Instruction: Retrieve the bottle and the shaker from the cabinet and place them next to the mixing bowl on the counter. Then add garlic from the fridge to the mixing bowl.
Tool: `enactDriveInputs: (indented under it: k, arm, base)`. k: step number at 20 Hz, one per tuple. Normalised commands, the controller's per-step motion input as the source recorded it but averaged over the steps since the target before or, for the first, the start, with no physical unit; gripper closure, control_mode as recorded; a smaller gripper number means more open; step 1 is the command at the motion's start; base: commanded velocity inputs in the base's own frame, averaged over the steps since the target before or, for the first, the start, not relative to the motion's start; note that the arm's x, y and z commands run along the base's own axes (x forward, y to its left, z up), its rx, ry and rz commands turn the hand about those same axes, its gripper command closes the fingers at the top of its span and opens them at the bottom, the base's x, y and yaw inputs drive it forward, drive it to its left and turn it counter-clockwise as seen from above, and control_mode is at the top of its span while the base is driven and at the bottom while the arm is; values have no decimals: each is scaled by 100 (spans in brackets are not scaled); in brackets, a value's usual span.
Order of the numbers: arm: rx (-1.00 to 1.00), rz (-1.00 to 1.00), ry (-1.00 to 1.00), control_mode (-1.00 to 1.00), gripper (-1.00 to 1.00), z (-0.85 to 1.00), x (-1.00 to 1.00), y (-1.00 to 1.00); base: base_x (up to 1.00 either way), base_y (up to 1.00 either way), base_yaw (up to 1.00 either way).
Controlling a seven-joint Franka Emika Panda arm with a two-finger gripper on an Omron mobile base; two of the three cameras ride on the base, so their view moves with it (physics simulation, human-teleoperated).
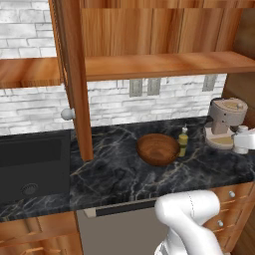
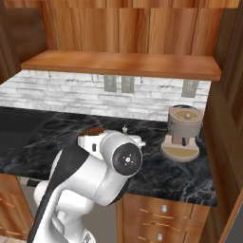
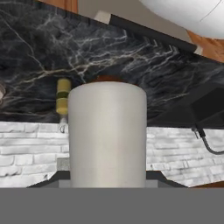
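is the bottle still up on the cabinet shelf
No, the bottle stands upright on the black counter just to the right of the wooden mixing bowl, well below the cabinet shelf.

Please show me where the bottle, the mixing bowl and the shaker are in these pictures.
bottle (image 1: 183, 141): left base view, on its olive-yellow body.
mixing bowl (image 1: 157, 148): left base view, on its brown wooden inside.
shaker (image 3: 107, 135): hand view, on its pale grey side.

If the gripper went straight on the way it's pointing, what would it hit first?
Probably the bowl, whose rim peeks out just past the shaker held in the jaws; depth is unclear, so it might be the counter beside it.
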Motion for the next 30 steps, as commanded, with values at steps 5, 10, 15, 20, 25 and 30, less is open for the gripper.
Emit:
enactDriveInputs:
  k: [5,10,15,20,25,30]
  arm:
    - [0,0,-29,-100,100,-73,13,13]
    - [0,4,-30,-100,100,-74,31,27]
    - [0,7,-30,-100,100,-80,39,35]
    - [-4,7,-33,-100,100,-80,33,35]
    - [-9,9,-42,-100,100,-75,9,12]
    - [-19,13,-37,-100,100,-64,3,9]
  base:
    - [0,0,0]
    - [0,0,0]
    - [0,0,0]
    - [0,0,0]
    - [0,0,0]
    - [0,0,0]
